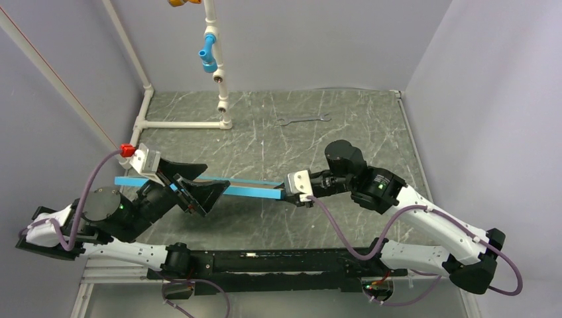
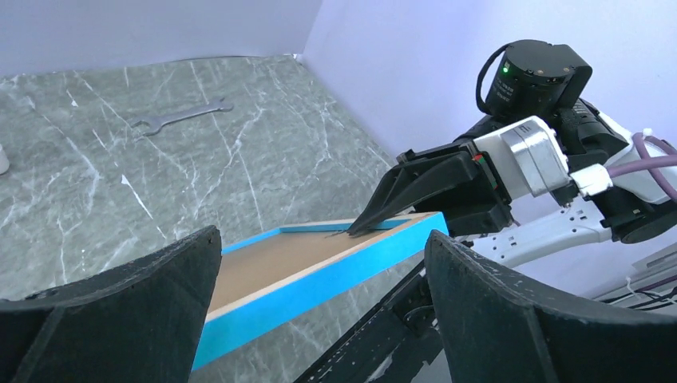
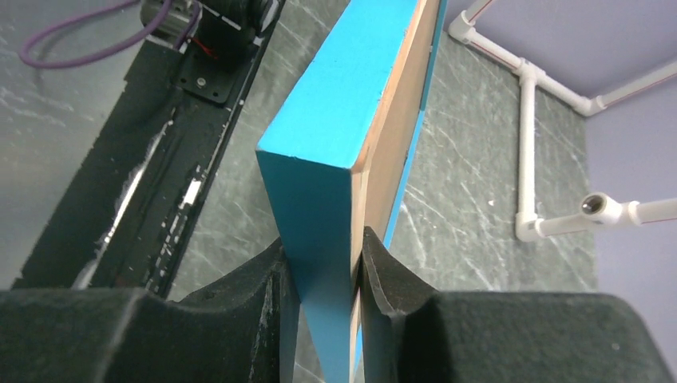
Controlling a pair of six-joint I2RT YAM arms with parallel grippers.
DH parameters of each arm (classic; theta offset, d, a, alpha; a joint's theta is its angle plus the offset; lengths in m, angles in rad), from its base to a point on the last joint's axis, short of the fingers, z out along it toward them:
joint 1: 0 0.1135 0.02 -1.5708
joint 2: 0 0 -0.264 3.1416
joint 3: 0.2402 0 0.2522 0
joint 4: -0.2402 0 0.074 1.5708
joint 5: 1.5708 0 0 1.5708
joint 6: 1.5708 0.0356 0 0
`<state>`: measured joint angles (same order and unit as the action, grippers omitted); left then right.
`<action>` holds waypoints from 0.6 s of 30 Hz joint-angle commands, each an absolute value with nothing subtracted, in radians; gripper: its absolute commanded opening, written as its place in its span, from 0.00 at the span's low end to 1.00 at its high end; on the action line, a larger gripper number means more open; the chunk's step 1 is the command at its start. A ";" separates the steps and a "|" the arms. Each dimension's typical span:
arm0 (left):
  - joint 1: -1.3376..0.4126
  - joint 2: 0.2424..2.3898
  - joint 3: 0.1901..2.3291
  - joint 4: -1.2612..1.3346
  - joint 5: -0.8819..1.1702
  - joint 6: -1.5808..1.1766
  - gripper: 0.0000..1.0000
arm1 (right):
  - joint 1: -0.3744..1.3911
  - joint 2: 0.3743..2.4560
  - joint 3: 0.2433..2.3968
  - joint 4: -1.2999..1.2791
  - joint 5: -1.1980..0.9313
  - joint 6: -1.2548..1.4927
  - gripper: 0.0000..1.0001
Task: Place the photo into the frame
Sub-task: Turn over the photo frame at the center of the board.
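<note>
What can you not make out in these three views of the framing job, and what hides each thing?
The photo: in no view; whether it sits behind the brown surface inside the frame cannot be told.
Part of the frame: top view, behind the left end effector.
Frame's far end: right wrist view, cut off by the top edge.
Yellow object: top view, cut off by the top edge.

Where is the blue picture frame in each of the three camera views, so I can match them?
Top external: the frame is a thin blue strip across the middle.
Left wrist: the frame runs from lower centre up to the right.
Right wrist: the frame stands edge-on in the centre.
Shared landmark: the right gripper, pinching the frame's end in all three.
</note>
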<state>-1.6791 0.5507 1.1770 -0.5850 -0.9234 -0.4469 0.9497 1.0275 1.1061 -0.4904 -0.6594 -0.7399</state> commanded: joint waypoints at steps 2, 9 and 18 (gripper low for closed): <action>-1.677 0.576 1.179 -0.539 -0.953 -0.402 0.99 | 0.962 1.013 1.094 -0.391 -0.766 -0.503 0.00; -1.678 0.619 1.190 -0.617 -1.001 -0.473 0.99 | 0.946 1.092 1.156 -0.428 -0.691 -0.236 0.00; -1.677 0.618 1.151 -0.719 -1.045 -0.606 0.99 | 0.926 1.061 1.019 -0.275 -0.539 0.023 0.00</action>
<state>-1.6787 0.6193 1.1667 -0.6609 -0.9997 -0.5201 0.9348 1.1080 1.0798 -0.3481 -0.6079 -0.1837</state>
